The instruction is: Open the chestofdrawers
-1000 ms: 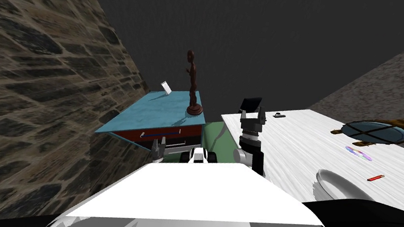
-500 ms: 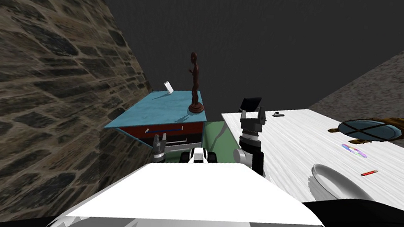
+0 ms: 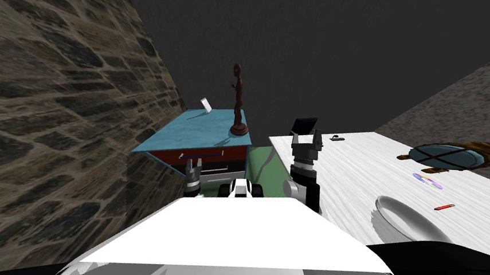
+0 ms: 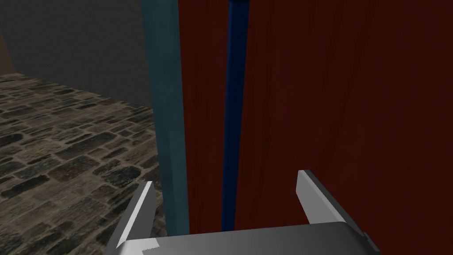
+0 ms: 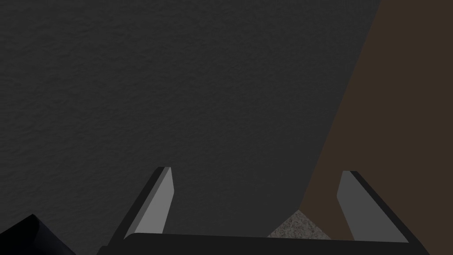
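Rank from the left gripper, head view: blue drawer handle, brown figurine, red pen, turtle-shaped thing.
From the left gripper:
1. blue drawer handle, just ahead on the chest of drawers' red front.
2. brown figurine, on its blue top, right side.
3. red pen, far right on the white table.
4. turtle-shaped thing, farther back on that table.

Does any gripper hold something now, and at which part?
Nothing is held. The left gripper has its jaws open, with the blue handle of the red drawer in line between them, unpressed. The right gripper is open and empty.
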Motion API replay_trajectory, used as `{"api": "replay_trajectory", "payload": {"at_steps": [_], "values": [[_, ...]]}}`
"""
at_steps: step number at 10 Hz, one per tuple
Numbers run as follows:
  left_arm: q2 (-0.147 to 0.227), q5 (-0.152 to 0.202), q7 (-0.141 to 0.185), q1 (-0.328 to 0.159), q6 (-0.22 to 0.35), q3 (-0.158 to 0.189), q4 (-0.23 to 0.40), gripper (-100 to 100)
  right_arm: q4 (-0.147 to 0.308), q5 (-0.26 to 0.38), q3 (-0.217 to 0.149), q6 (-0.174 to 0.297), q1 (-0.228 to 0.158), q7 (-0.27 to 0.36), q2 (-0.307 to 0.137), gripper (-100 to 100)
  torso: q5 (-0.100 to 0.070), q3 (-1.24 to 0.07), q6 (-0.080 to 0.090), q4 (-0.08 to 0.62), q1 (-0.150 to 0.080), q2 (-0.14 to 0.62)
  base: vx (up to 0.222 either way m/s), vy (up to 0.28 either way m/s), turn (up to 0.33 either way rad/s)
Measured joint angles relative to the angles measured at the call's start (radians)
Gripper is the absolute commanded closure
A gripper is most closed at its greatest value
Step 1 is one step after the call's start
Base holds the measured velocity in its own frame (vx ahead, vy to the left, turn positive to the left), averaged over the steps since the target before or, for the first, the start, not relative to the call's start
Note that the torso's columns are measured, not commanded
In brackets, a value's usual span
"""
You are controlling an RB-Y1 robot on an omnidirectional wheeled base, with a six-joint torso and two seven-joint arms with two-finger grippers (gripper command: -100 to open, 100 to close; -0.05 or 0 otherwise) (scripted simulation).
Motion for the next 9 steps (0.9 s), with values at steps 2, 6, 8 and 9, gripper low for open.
{"api": "replay_trajectory", "payload": {"at_steps": [2, 6, 8, 9], "values": [[0.01, 0.004, 0.005, -0.015, 0.05, 0.003, -0.034, -100, 0.0, 0.0, 0.0, 0.0, 0.0, 0.0, 0.0, 0, 0.0, 0.0, 0.0, 0.0, 0.0, 0.001, -0.028, -0.027, 0.014], [0.017, 0.007, 0.007, -0.037, 0.077, 0.007, -0.032, 100, 0.0, 0.0, 0.0, 0.0, 0.0, 0.0, 0.0, 0, 0.001, 0.0, 0.0, 0.0, 0.003, -0.001, 0.0, -0.002, -0.008], [0.003, 0.001, 0.001, -0.003, 0.049, 0.0, -0.038, 100, 0.0, 0.0, 0.0, 0.0, 0.0, 0.0, 0.0, 0, -0.001, 0.001, -0.001, 0.001, 0.001, 0.002, 0.035, 0.026, -0.005], [0.0, 0.0, -0.001, -0.004, 0.027, -0.001, -0.02, 100, 0.0, 0.0, 0.0, 0.0, 0.0, 0.0, 0.0, 0, 0.001, 0.001, -0.001, 0.0, 0.002, 0.001, 0.032, 0.025, -0.007]]}}
